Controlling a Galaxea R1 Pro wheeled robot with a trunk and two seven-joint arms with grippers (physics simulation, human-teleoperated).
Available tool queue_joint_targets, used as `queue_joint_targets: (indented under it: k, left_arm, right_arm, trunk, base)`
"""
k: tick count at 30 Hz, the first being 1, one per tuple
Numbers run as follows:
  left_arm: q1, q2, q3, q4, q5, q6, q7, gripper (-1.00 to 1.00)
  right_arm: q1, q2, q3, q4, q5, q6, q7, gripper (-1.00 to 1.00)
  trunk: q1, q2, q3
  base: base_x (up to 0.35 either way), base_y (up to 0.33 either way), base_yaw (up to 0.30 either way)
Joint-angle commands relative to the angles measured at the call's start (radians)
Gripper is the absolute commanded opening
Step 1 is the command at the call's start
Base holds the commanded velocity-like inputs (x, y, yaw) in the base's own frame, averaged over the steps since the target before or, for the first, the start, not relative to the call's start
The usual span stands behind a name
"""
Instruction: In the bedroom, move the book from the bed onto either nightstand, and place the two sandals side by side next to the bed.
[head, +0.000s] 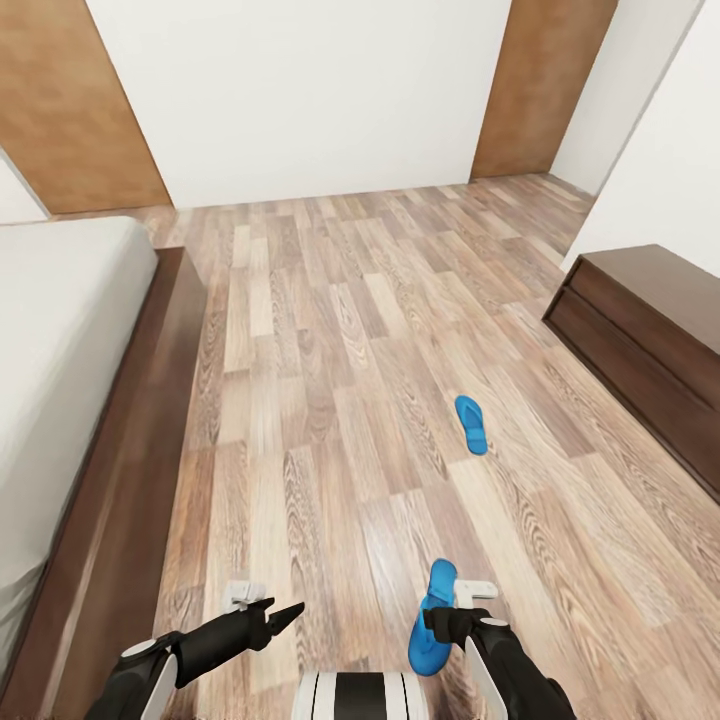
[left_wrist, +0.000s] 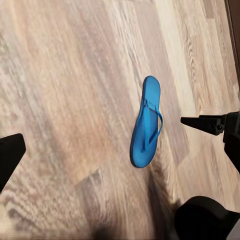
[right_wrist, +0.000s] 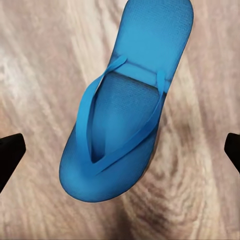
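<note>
While hovering over near sandal (right_wrist: 122, 107) on floor (head: 330, 380), right hand (head: 447, 612) spread, ungrasping; left hand (head: 262, 612) released. Far sandal (head: 471, 424) right, well apart from bed (head: 120, 420). Risk: thin sole slipping from pinch.

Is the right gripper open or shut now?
Open: the right gripper has its fingertips far apart, either side of the sandal, not touching it.
</note>
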Motion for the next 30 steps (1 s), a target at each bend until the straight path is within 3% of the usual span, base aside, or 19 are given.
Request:
queue_joint_targets:
  k: [1, 6, 10, 12, 14, 20, 25, 30]
  left_arm:
    - [0.0, 0.0, 0.001, 0.0, 0.007, 0.009, -0.003, 1.0]
    - [0.0, 0.004, 0.009, -0.048, 0.032, 0.014, -0.032, 1.0]
    - [0.0, 0.004, 0.016, -0.161, 0.124, 0.044, -0.074, 1.0]
    - [0.0, 0.005, 0.017, -0.224, 0.158, 0.085, -0.082, 1.0]
    - [0.0, 0.012, 0.018, -0.344, 0.188, 0.179, -0.091, 1.0]
    - [0.0, 0.049, 0.019, -0.378, 0.198, 0.205, -0.117, 1.0]
    - [0.0, 0.056, 0.019, -0.381, 0.2, 0.209, -0.129, 1.0]
    - [0.0, 0.058, 0.019, -0.382, 0.2, 0.211, -0.131, 1.0]
  right_arm:
    - [0.0, 0.001, -0.002, -0.002, 0.0, 0.005, -0.002, 1.0]
    - [0.0, 0.001, -0.002, -0.002, 0.0, 0.005, -0.002, 1.0]
    - [0.0, 0.001, -0.002, -0.002, 0.0, 0.005, -0.002, 1.0]
    - [0.0, 0.001, -0.002, -0.002, 0.0, 0.005, -0.002, 1.0]
    - [0.0, 0.001, -0.002, -0.002, 0.0, 0.005, -0.002, 1.0]
    - [0.0, 0.001, -0.002, -0.002, 0.0, 0.005, -0.002, 1.0]
    - [0.0, 0.001, -0.002, -0.002, 0.0, 0.005, -0.002, 1.0]
    - [0.0, 0.001, -0.002, -0.002, 0.001, 0.005, -0.002, 1.0]
  trunk:
    - [0.0, -0.001, -0.005]
    - [0.0, -0.001, -0.005]
    - [0.0, -0.001, -0.005]
    - [0.0, -0.001, -0.005]
    - [0.0, -0.001, -0.005]
    - [0.0, -0.001, -0.005]
    - [0.0, -0.001, -0.005]
    - [0.002, -0.002, -0.024]
  base:
    - [0.0, 0.0, 0.0]
    - [0.0, 0.0, 0.0]
    - [0.0, 0.0, 0.0]
    - [0.0, 0.0, 0.0]
    - [0.0, 0.0, 0.0]
    - [0.0, 0.0, 0.0]
    - [0.0, 0.0, 0.0]
    - [0.0, 0.0, 0.0]
